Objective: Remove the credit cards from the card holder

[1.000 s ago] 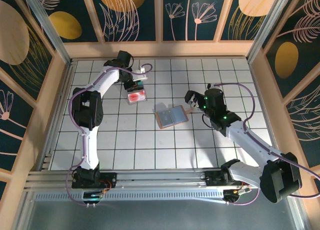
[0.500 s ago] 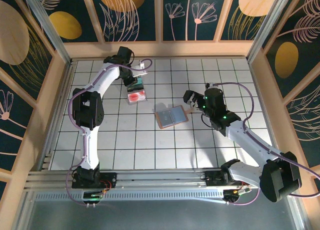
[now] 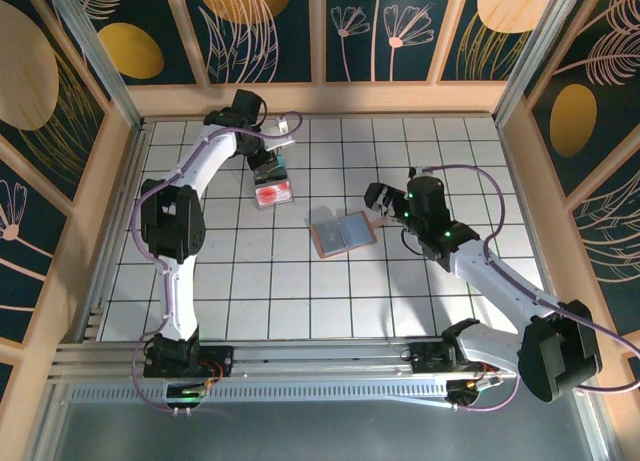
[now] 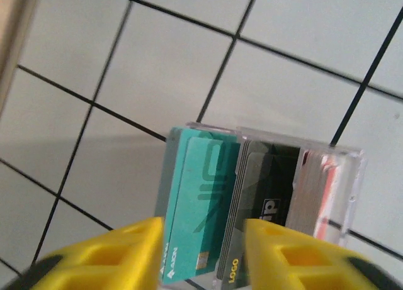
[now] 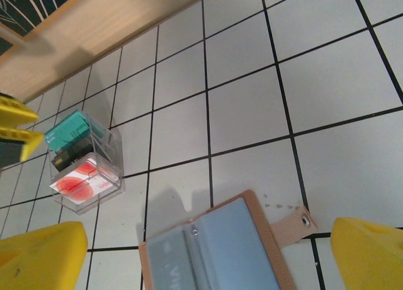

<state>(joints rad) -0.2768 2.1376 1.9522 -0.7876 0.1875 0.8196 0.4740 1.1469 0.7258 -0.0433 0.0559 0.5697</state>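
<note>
toward the back of the tiled table [image 3: 440, 151], the left gripper [image 4: 203, 239] has eased back a little toward the wooden wall [image 3: 320, 99], fingers parted and gripping nothing. the credit cards [image 4: 204, 195] stand in the clear box [image 4: 352, 170] just beside it, which reads as a drop-off finished. the card holder [image 3: 343, 234] lies open mid-table, unmoved; whether a pocket still keeps a card i cannot tell. the right gripper [image 3: 376, 194] hovers wide open and empty by the snap tab [image 5: 296, 224]. bare tiles separate box and holder, so there is room to move there — the wall crowds the left arm.
</note>
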